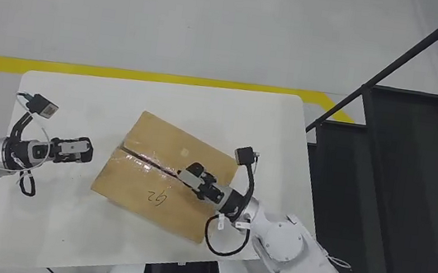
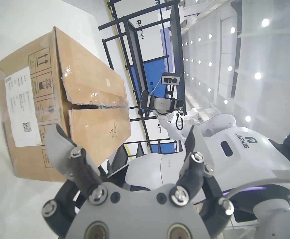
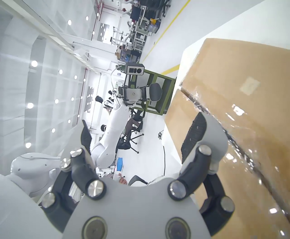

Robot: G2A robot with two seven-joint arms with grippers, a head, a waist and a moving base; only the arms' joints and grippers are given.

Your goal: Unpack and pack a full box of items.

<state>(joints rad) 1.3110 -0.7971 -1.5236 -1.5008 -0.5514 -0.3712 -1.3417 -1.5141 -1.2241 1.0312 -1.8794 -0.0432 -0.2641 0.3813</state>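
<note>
Cardboard, brown and closed, makes up the box (image 1: 166, 175), which sits askew on the white table (image 1: 49, 222). Its two top flaps meet at a seam (image 1: 149, 159) sealed with clear, wrinkled tape. The flaps are shut, so what the box holds is hidden. A white label (image 2: 20, 106) is stuck on the box's side wall, next to printed handling marks, and a handwritten mark sits on one top flap.

Above the box, near the end of the seam, is the right gripper (image 1: 189, 172). Its fingers are spread wide and hold nothing. One finger (image 3: 199, 135) lies over the taped seam, and whether it touches the cardboard cannot be told.

Beside the box's labelled side is the left gripper (image 1: 88, 150), pointed at that wall and apart from it. Its fingers are also spread and it holds nothing. Bare tabletop lies between it and the box.

Beyond the box on the right arm's side, off the table, stands a black metal rack (image 1: 415, 162). A yellow floor line (image 1: 127, 77) runs past the table's far edge behind the box.
</note>
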